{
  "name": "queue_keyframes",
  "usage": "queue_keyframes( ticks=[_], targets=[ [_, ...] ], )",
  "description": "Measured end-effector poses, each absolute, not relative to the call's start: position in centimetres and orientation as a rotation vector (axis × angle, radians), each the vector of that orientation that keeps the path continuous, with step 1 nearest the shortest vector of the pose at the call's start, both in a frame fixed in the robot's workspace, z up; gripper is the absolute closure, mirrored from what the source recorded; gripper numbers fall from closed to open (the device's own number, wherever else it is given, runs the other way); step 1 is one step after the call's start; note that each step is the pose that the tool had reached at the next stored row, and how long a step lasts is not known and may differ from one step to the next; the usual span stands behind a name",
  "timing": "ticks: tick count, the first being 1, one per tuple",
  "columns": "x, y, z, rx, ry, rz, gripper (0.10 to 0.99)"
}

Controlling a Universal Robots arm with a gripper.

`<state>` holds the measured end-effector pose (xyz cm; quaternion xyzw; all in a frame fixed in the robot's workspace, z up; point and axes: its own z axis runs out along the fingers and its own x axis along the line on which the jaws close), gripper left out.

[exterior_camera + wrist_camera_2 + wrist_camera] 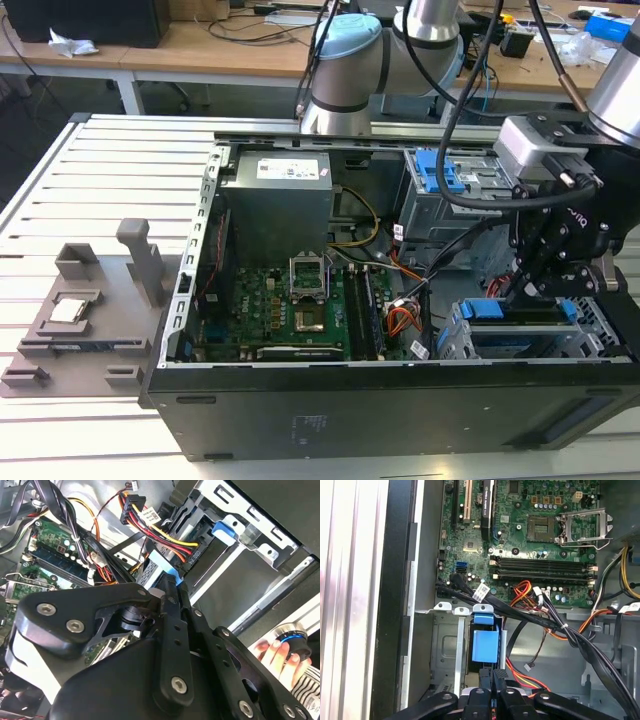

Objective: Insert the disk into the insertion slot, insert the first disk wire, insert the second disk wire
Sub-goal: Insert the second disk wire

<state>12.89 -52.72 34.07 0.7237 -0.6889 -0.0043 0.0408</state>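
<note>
Blue-framed disk (520, 312) sits in the low grey insertion slot (600, 345) of the open PC case; gripper (527, 287) right above it, fingers (492, 677) clenched together.

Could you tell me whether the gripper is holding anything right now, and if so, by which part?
It cannot be told. The gripper sits low over the blue-framed disk in the slot, but no contact is visible.
</note>
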Motion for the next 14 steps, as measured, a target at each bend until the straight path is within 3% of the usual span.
queue_keyframes(
  ticks=[14],
  targets=[
    [12.89,-52.94,34.16,2.223,-2.116,-0.038,0.941]
  ],
)
